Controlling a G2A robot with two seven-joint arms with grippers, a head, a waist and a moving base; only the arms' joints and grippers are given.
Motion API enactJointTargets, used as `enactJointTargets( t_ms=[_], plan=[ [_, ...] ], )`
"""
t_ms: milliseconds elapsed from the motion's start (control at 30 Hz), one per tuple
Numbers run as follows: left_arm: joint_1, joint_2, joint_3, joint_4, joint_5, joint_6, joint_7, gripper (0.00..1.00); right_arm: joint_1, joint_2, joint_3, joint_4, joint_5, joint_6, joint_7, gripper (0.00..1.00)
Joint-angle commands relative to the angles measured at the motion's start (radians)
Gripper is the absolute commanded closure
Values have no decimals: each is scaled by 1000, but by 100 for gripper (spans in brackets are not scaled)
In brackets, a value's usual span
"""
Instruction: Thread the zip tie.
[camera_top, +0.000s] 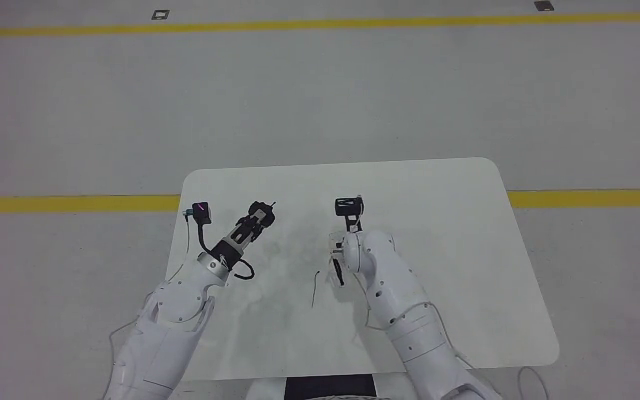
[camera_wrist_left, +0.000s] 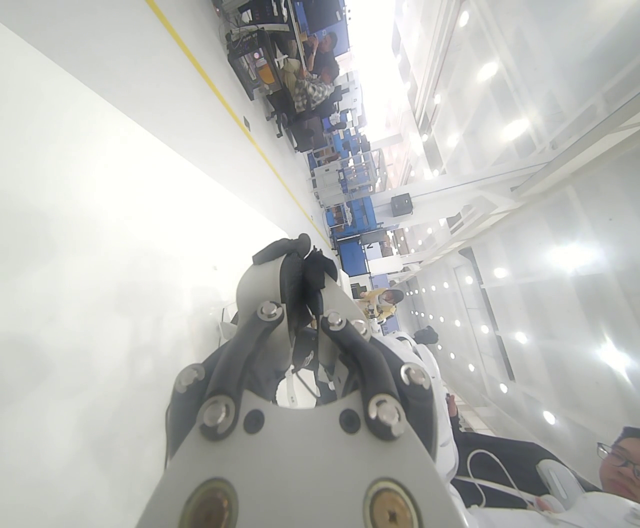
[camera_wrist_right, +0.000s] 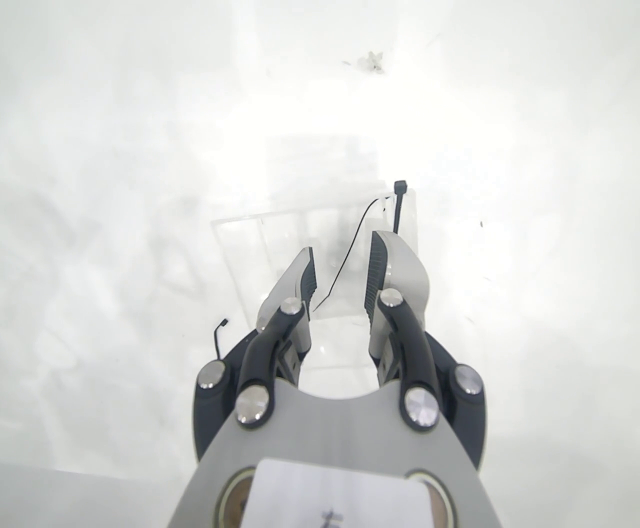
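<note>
The right tool (camera_wrist_right: 344, 245) is open and empty; the zip tie (camera_wrist_right: 399, 207) lies at a clear stand (camera_wrist_right: 260, 235) on the table (camera_top: 450, 200), its thin tail between the jaws. The left tool (camera_wrist_left: 302, 260) is closed on a black object. If the right tool closes off-centre, the tail may bend and slip away

Table (camera_top: 450, 200): white top, rounded corners, standing on a grey floor (camera_top: 320, 100).

Floor markings: one yellow line (camera_top: 90, 203) passes under the table just inside its far edge; a second yellow line (camera_top: 300, 25) runs parallel, well beyond that edge. Two small dark floor markers (camera_top: 160, 14) (camera_top: 543, 6) lie beyond the second line.

Clear block (camera_wrist_right: 260, 250): transparent, resting on the table near its middle. A small pale crumb (camera_wrist_right: 372, 61) lies on the tabletop, apart from the block.
</note>
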Motion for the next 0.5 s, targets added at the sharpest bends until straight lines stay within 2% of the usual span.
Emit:
enactJointTargets(
  t_ms=[0, 100, 300, 367, 467],
  plan=[
    [0, 0, 0, 0, 0, 0, 0, 100, 4, -3, 2, 8, 3, 0, -2, 77],
    [0, 0, 0, 0, 0, 0, 0, 100, 11, -8, 2, 22, 4, 0, -5, 78],
    [0, 0, 0, 0, 0, 0, 0, 100, 20, -15, 4, 40, 5, 0, -10, 93],
    [0, 0, 0, 0, 0, 0, 0, 100, 22, -17, 4, 43, 4, 0, -13, 93],
    [0, 0, 0, 0, 0, 0, 0, 100, 22, -19, 2, 42, -4, 0, -17, 85]
  ],
)
